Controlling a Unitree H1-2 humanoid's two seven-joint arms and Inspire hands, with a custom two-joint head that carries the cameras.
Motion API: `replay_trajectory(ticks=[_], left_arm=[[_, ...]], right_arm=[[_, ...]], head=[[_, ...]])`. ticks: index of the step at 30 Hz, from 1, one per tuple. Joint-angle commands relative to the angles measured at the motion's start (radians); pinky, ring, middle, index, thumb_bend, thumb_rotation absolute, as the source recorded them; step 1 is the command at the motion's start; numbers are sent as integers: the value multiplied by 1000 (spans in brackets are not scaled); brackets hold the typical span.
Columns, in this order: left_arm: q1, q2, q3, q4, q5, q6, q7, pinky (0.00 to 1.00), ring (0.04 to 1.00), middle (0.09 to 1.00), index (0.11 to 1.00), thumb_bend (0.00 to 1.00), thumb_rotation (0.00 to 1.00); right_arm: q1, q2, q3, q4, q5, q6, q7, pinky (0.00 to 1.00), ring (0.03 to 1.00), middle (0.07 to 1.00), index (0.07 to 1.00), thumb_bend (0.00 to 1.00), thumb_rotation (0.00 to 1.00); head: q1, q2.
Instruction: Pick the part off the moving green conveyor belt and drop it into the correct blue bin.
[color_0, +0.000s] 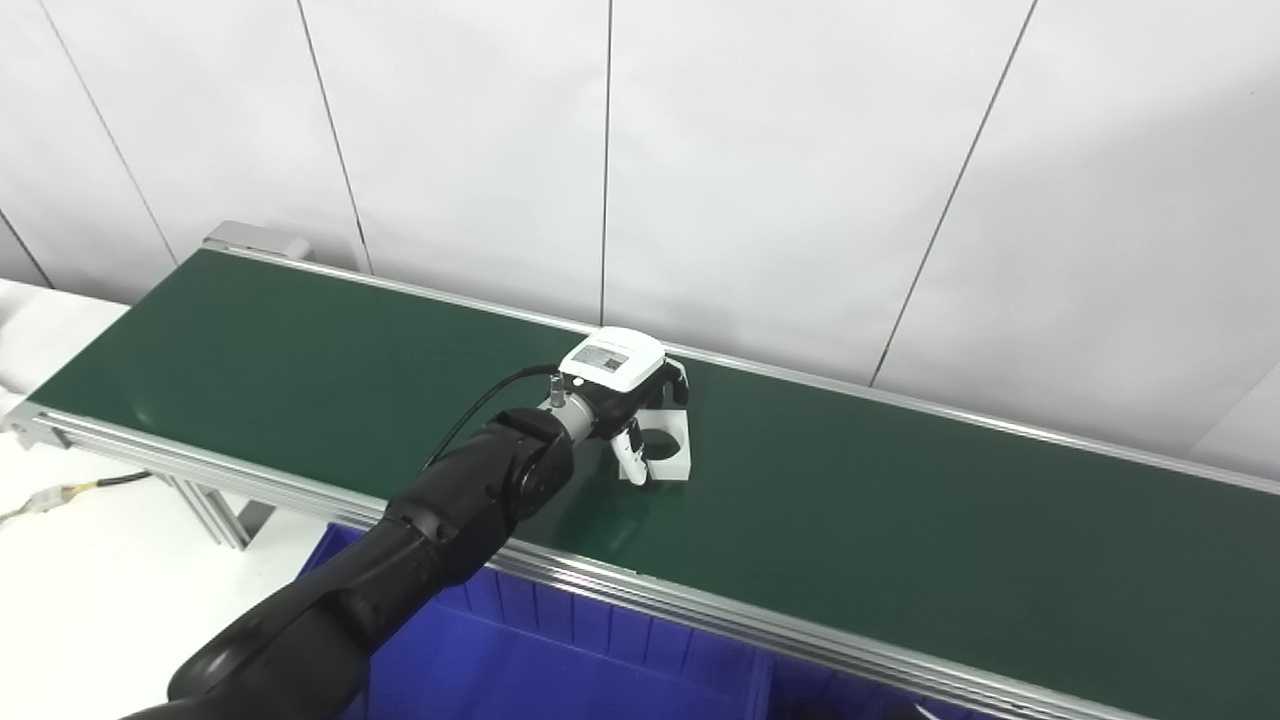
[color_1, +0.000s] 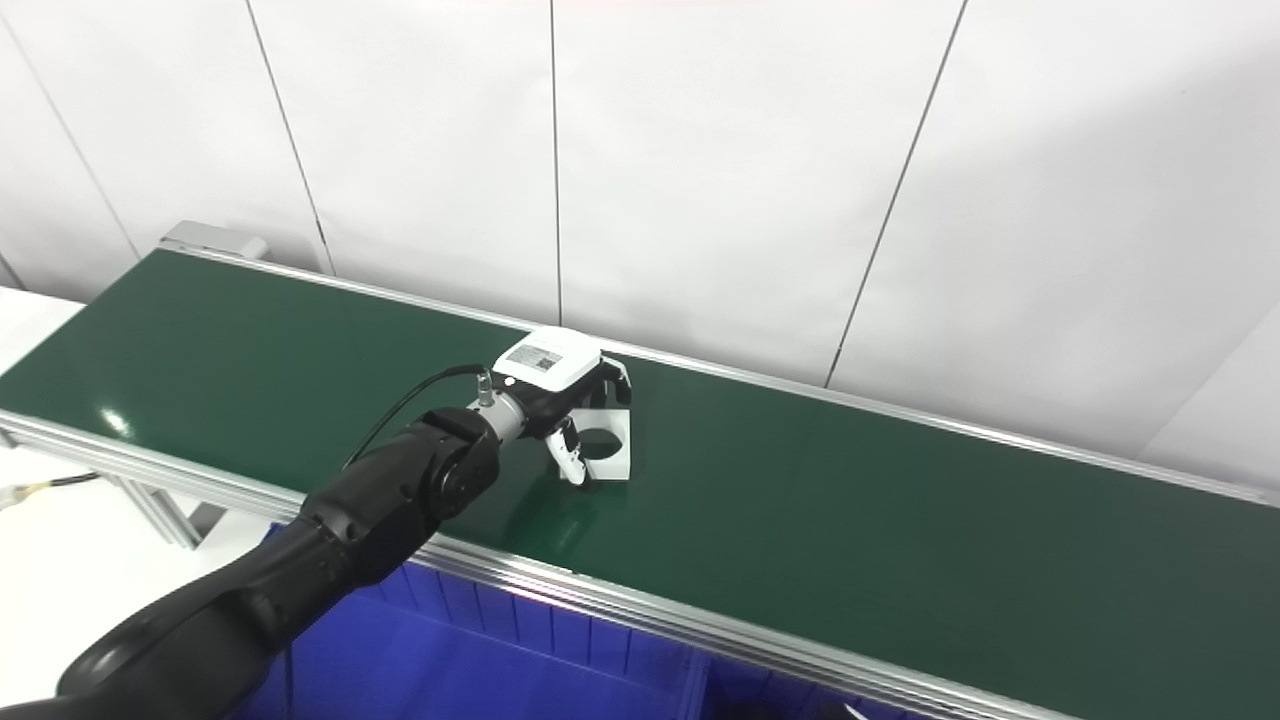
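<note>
Left hand (color_0: 630, 395) over belt (color_0: 300, 370), fingers (color_0: 634, 452) curled around white part (color_0: 672, 445), part resting on belt, blue bin (color_0: 560, 650) below.

The white-backed left hand (color_0: 625, 385) is covering much of the white holed plastic part (color_0: 668, 445); the bottom edge is cropping the blue plastic bin (color_0: 560, 650).

Green belt (color_0: 900, 520), white part (color_0: 668, 450) (blue bin (color_0: 560, 650)).
</note>
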Motion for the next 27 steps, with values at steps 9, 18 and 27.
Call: replay_trajectory(ticks=[9, 18, 27], left_arm=[[-5, 46, 52, -253, -17, 67, -95, 369, 421, 526, 652, 506, 0], [121, 57, 133, -648, -59, 162, -253, 416, 427, 522, 653, 508, 0], [293, 64, 185, -980, -79, 209, -381, 427, 483, 498, 645, 541, 0]], right_arm=[[-4, 3, -13, -33, 13, -54, 9, 689, 760, 795, 783, 1000, 257], [-7, 5, -32, -32, 22, -54, 36, 697, 769, 801, 789, 1000, 269], [2, 5, -46, -59, 29, -54, 57, 701, 765, 798, 789, 1000, 260]], head=[[10, 7], [11, 21], [-18, 97]])
